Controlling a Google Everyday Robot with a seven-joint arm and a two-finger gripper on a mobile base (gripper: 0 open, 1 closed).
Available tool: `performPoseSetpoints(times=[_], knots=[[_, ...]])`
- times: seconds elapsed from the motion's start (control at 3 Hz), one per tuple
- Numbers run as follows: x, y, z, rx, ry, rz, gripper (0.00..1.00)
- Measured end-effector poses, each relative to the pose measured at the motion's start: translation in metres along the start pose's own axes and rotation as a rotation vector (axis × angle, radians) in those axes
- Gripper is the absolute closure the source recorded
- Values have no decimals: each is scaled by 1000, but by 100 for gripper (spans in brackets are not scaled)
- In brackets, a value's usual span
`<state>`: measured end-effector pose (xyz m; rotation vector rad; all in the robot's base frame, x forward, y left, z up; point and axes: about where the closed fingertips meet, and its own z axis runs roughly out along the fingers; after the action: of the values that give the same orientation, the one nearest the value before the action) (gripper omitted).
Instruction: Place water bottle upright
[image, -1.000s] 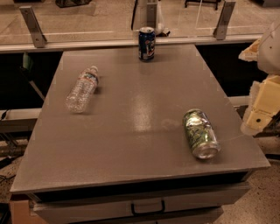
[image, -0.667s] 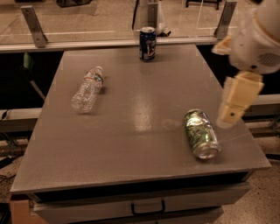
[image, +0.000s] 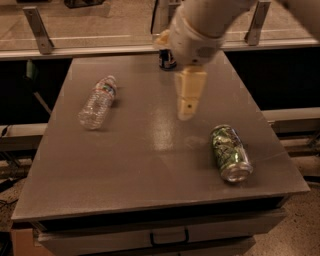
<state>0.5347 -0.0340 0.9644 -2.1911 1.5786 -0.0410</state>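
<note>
The water bottle (image: 98, 102) lies on its side on the left part of the grey table (image: 140, 175), cap pointing to the far right. It is clear and ribbed, with a thin label band near the neck. My gripper (image: 187, 102) hangs over the middle of the table, pointing down, well to the right of the bottle and apart from it. It holds nothing that shows.
A green drink can (image: 230, 152) lies on its side at the right front of the table. A blue drink can (image: 167, 60) stands at the far edge, mostly hidden behind my arm. A metal rail and glass panel run behind the table. Drawers sit below the front edge.
My arm has swung in from the right edge to over the table's middle, toward the bottle. The bottle has rolled slightly to the right; the cans have not moved.
</note>
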Motion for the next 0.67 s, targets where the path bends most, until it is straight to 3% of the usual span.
performPoseSetpoints(times=[0.33,0.67], knots=[[-17,-13,7,1,-24,-50,0],[-15,-11,6,1,-21,-45,0]])
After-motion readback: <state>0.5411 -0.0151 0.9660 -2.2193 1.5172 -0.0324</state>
